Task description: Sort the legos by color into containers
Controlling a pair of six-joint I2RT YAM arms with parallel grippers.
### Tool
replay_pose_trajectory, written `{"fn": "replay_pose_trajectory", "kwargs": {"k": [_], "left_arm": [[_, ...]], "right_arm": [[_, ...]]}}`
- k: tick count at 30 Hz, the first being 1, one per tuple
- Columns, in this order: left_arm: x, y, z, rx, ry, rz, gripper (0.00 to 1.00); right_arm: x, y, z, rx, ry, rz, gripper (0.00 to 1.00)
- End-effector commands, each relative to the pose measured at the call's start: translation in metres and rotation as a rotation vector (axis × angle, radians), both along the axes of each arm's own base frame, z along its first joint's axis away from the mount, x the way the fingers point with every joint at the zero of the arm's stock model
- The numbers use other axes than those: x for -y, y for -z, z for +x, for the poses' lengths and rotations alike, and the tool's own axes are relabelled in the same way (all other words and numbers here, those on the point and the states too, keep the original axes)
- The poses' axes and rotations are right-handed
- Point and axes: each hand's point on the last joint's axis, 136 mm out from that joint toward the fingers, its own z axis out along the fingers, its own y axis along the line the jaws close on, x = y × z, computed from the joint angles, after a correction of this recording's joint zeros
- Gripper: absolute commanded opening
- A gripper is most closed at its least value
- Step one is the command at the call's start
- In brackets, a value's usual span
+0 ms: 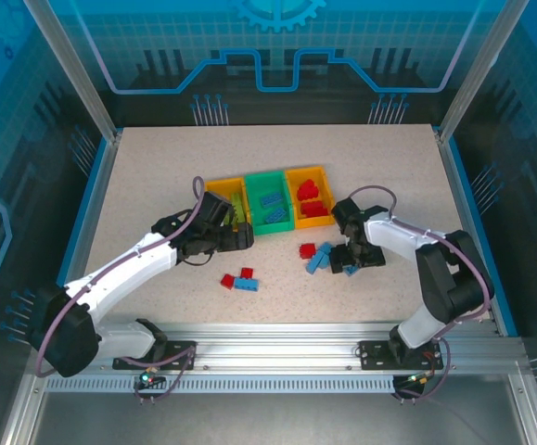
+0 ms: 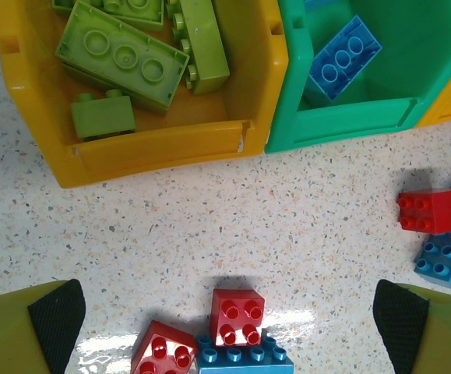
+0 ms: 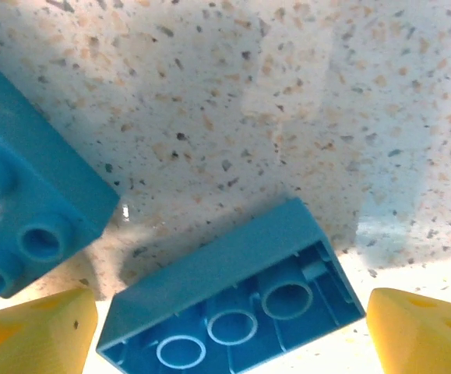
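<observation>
Left gripper (image 2: pixel 229 318) hangs spread and empty above two red bricks (image 2: pixel 237 315) and a blue one (image 2: pixel 244 360), all unsorted. Left bin (image 2: pixel 155 152) holds green bricks (image 2: pixel 124 58), middle bin (image 2: pixel 342 128) blue, right bin (image 1: pixel 306 171) red. Further right a loose red (image 1: pixel 307 250) lies among blues. Right gripper (image 3: pixel 233 331), jaws apart, straddles an upturned blue brick (image 3: pixel 233 304). Sorting looks over half done.
</observation>
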Motion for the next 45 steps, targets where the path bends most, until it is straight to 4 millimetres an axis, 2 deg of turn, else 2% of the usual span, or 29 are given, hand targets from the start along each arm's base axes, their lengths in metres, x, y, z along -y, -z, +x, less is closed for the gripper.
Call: {"fn": "replay_pose_trajectory", "kwargs": {"k": [1, 10, 21, 27, 39, 45], "left_arm": [[-0.004, 0.000, -0.003, 0.009, -0.013, 0.003, 0.99], [-0.005, 0.002, -0.005, 0.003, -0.013, 0.006, 0.99], [-0.005, 0.004, -0.004, 0.002, -0.011, 0.010, 0.99], [-0.006, 0.007, -0.006, 0.000, -0.015, 0.010, 0.99], [-0.011, 0.008, -0.012, 0.006, -0.023, 0.006, 0.99], [-0.013, 0.009, -0.015, 0.008, -0.026, 0.006, 0.99]], "right_arm": [[-0.004, 0.005, 0.000, -0.052, -0.024, 0.017, 0.87], [-0.002, 0.004, 0.004, -0.043, -0.073, -0.004, 0.86], [-0.009, 0.016, -0.012, -0.128, -0.078, -0.042, 0.76], [-0.010, 0.017, -0.022, -0.138, -0.064, -0.059, 0.77], [-0.019, 0.010, -0.029, -0.125, -0.089, -0.046, 0.83], [-0.021, 0.011, -0.035, -0.139, -0.097, -0.039, 0.83]]}}
